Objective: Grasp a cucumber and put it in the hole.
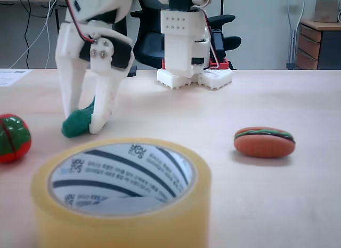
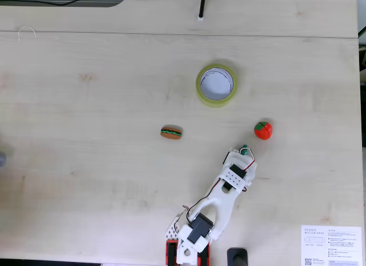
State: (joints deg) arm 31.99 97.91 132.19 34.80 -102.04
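Observation:
The teal-green cucumber (image 1: 77, 122) lies low at the table surface, left of centre in a fixed view. My white gripper (image 1: 82, 124) comes down over it with one finger on each side, shut on it. From above, only the cucumber's green tip (image 2: 244, 150) pokes out past the gripper (image 2: 245, 154). The yellowish tape roll (image 1: 122, 226) stands in the near foreground, its hole (image 1: 122, 178) showing a white striped inner wall. In the view from above the hole (image 2: 217, 83) lies well beyond the gripper, up and to the left.
A round red-and-green toy (image 1: 11, 137) (image 2: 263, 130) sits close to the gripper. A toy burger (image 1: 265, 142) (image 2: 171, 132) lies on the table apart from the roll. The arm's base (image 2: 189, 246) stands at the bottom table edge, beside a printed sheet (image 2: 330, 245).

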